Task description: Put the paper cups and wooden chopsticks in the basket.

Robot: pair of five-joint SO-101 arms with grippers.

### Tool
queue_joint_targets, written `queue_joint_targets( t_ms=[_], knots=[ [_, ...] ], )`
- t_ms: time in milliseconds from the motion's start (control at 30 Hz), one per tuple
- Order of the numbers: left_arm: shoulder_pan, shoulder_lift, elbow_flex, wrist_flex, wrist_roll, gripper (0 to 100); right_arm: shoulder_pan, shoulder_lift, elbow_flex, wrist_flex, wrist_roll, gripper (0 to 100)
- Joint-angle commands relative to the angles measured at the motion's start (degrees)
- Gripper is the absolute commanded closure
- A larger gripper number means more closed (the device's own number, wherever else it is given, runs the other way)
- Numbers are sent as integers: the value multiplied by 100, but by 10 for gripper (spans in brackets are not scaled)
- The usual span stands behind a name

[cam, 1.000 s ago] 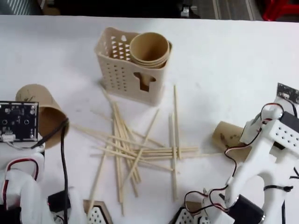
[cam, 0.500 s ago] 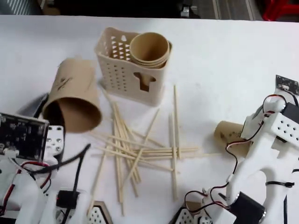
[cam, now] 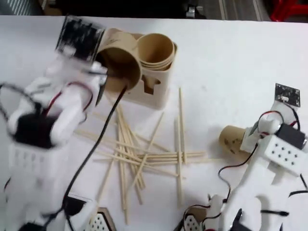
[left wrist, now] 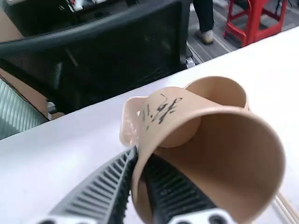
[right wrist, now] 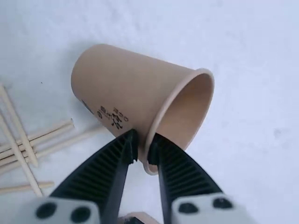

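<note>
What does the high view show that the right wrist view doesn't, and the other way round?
Extra in the high view: the basket with nested cups inside, and another cup held over it by the left arm. Extra in the right wrist view: the right arm's fingers pinching the sideways cup's rim, one inside, one outside. Shared: that sideways cup, the chopsticks and the white table.
</note>
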Motion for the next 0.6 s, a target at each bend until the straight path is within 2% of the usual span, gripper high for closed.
queue_joint_targets(
  t_ms=[0, 233, 567],
  knots=[
    [611, 576, -607, -246, 62, 977, -101, -347, 185, -180, 53, 979],
    [866, 1473, -1292, -404, 396, 977, 66, -514, 202, -180, 53, 979],
    [1033, 2149, -1591, -563, 413, 977, 48, -541, 396, -268, 53, 979]
  ],
)
